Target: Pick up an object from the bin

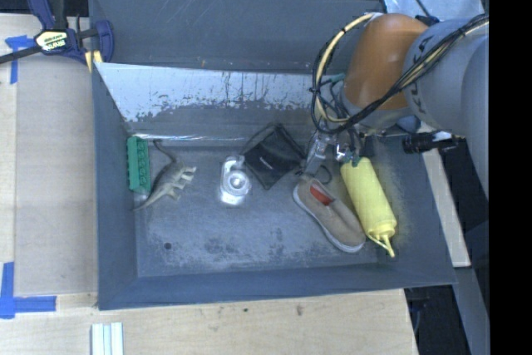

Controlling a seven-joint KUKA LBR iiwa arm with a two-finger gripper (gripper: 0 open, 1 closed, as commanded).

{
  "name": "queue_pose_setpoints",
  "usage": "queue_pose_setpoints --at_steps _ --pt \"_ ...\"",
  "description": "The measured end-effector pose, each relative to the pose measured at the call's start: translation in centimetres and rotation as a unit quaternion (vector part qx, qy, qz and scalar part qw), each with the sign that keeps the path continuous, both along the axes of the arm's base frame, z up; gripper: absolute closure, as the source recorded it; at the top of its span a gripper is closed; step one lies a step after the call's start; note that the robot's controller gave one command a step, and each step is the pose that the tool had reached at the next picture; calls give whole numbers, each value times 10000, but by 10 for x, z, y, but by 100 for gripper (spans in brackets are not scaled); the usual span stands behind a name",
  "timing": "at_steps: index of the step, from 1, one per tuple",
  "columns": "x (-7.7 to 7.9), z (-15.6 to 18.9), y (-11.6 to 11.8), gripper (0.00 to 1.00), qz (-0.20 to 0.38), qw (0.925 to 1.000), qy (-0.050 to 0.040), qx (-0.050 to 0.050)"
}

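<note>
One camera sits above the bin [249,241] and looks down into it, tipped a little so the far wall [208,83] shows its inner face. It stands back enough to take in nearly the whole bin and a margin around it. The arm [461,71] enters from the right.

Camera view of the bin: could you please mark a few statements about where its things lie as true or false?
1. The yellow bottle lies at the right of the bin, beside the grey shoe. True.
2. The green block lies against the yellow bottle. False: it lies at the far left of the bin's floor, well apart from the bottle.
3. The gripper is over the bin's left end. False: it is at the right, near the top ends of the shoe and the bottle.
4. The black box lies just left of the gripper. True.
</note>
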State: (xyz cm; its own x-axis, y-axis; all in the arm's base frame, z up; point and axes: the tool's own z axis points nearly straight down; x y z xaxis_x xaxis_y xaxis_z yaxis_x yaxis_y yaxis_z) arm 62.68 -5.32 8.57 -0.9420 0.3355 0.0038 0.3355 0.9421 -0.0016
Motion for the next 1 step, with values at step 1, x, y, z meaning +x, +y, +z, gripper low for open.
queue_pose_setpoints --at_steps 1 --pt "0 5 0 100 4 10000 -1 0"
